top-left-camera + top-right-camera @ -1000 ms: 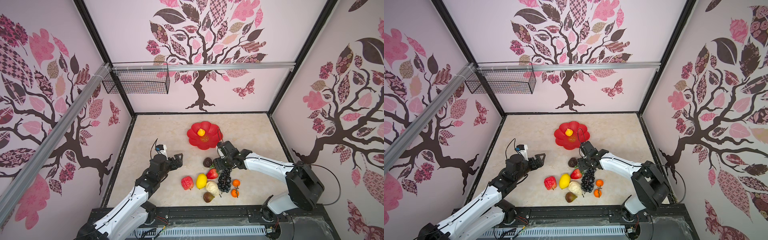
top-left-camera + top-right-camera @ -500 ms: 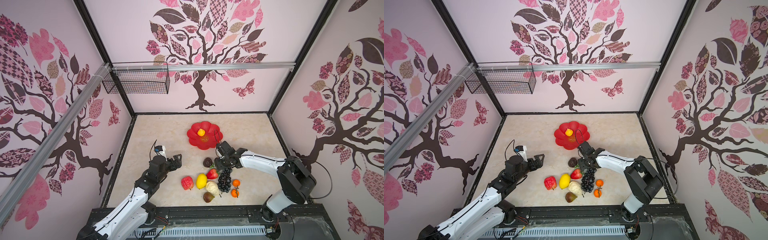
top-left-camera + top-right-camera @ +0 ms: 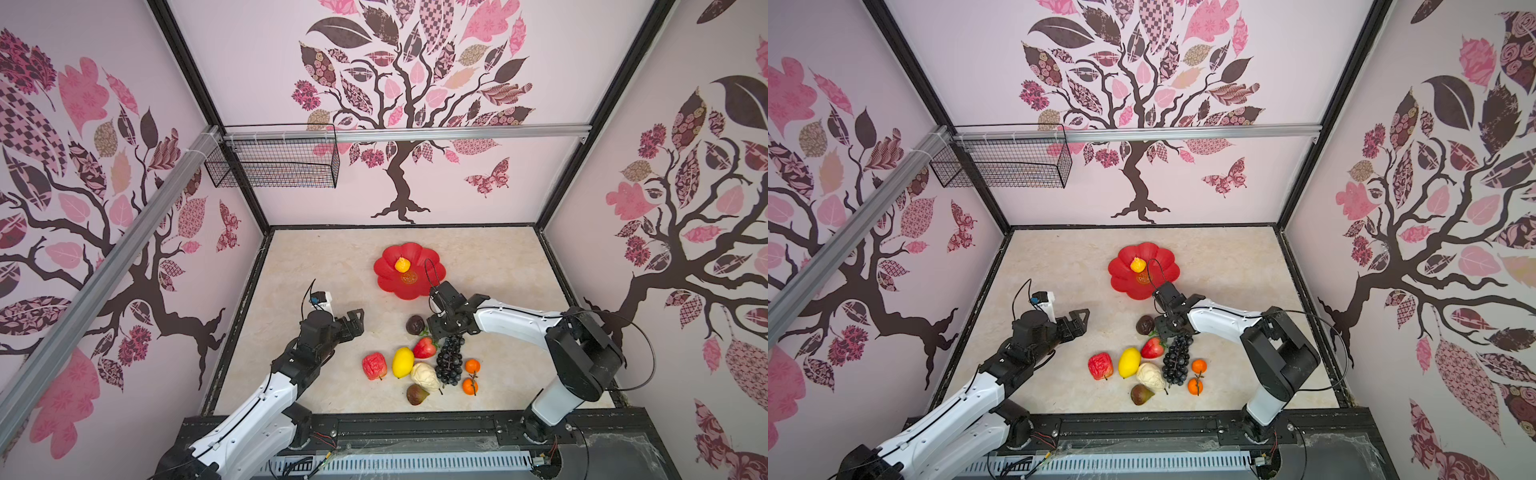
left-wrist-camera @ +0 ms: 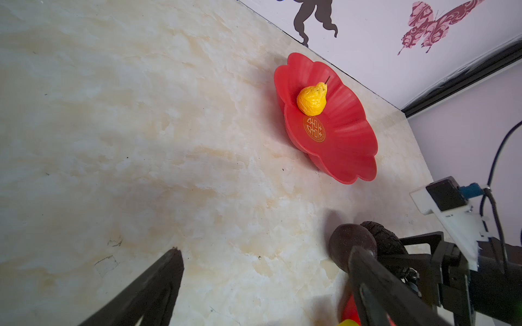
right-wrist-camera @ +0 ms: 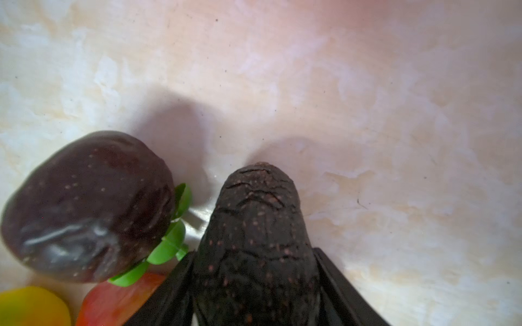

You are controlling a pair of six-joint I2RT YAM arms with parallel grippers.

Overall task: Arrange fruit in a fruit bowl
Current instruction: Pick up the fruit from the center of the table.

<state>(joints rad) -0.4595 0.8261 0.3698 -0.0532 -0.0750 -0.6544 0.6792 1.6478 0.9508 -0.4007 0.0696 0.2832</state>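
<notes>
Avocado (image 5: 257,211) clasped, right end effector (image 5: 254,252) (pear (image 3: 402,264) in bowl (image 3: 386,275))

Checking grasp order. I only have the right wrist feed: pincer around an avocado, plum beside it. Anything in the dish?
Observer: One yellow pear, lying in the red dish next to its gold mark.
Operator: Left arm?
Observer: Left pincer open and empty, over the table.
Operator: What's near my pincer, out of frame?
Observer: The grape bunch, its top right next to the right pincer closed on the avocado.
</notes>
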